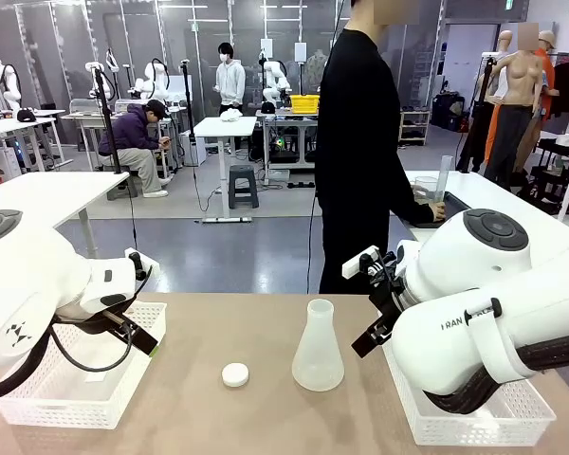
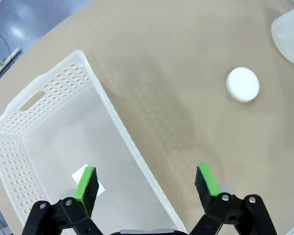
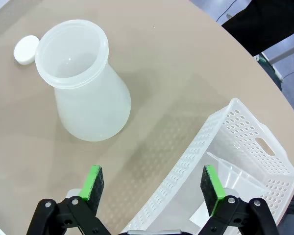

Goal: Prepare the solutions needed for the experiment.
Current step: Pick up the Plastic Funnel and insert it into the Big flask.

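Left gripper (image 2: 146, 180) and right gripper (image 3: 153, 180) hover, jaws wide and empty, flanking the open flask (image 1: 318, 349), probably ready for filling.

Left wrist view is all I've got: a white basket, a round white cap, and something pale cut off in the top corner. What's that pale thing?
Observer: A translucent conical flask, standing upright on the table beside the cap, mouth open.
Operator: Anything in it?
Observer: Looking down its mouth from the right wrist view, I see no liquid.
Operator: Where's the right hand?
Observer: The right hand is open, over the rim of a second white basket on the robot's right.
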Action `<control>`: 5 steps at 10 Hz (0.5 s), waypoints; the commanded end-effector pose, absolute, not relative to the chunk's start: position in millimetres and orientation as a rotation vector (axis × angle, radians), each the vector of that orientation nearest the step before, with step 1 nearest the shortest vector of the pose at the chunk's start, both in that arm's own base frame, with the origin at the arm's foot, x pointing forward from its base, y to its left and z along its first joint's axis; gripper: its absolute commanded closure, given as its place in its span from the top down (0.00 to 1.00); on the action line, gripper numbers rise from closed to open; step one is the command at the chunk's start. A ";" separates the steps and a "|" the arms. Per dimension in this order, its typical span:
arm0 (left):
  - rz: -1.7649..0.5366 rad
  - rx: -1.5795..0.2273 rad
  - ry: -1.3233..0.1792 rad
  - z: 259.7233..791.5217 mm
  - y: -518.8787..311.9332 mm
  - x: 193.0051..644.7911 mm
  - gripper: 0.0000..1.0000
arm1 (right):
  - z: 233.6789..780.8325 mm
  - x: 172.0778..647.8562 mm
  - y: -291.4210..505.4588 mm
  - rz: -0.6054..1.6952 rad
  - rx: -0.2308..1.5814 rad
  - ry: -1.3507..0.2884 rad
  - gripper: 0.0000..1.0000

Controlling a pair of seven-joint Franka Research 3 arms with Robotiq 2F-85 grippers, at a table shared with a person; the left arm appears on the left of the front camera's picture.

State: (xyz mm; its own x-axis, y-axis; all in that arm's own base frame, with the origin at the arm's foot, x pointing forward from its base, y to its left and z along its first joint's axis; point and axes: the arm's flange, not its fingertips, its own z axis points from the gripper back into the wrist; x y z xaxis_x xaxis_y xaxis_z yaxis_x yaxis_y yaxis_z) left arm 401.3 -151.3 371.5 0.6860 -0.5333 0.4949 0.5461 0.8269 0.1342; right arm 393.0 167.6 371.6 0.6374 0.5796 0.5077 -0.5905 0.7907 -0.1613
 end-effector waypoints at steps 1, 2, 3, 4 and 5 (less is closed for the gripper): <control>-0.603 -0.025 -0.546 371.5 -150.8 401.5 1.00 | 371.6 393.1 167.4 0.664 0.022 -0.572 1.00; -0.603 -0.025 -0.546 371.5 -150.8 401.5 1.00 | 371.6 393.1 167.4 0.664 0.022 -0.572 1.00; -0.603 -0.025 -0.546 371.5 -150.8 401.5 1.00 | 371.6 393.1 167.4 0.664 0.022 -0.572 1.00; -0.603 -0.025 -0.546 371.5 -150.8 401.5 1.00 | 371.6 393.1 167.4 0.664 0.022 -0.572 1.00; -0.603 -0.025 -0.546 371.5 -150.8 401.5 1.00 | 371.6 393.1 167.4 0.664 0.022 -0.572 1.00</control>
State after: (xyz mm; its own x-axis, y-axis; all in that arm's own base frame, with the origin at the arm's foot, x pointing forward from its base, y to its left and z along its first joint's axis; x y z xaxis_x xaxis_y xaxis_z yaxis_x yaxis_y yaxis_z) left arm 401.3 -151.3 371.5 0.6860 -0.5334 0.4949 0.5461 0.8269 0.1342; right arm 393.0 167.6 371.6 0.6374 0.5797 0.5077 -0.5906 0.7907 -0.1613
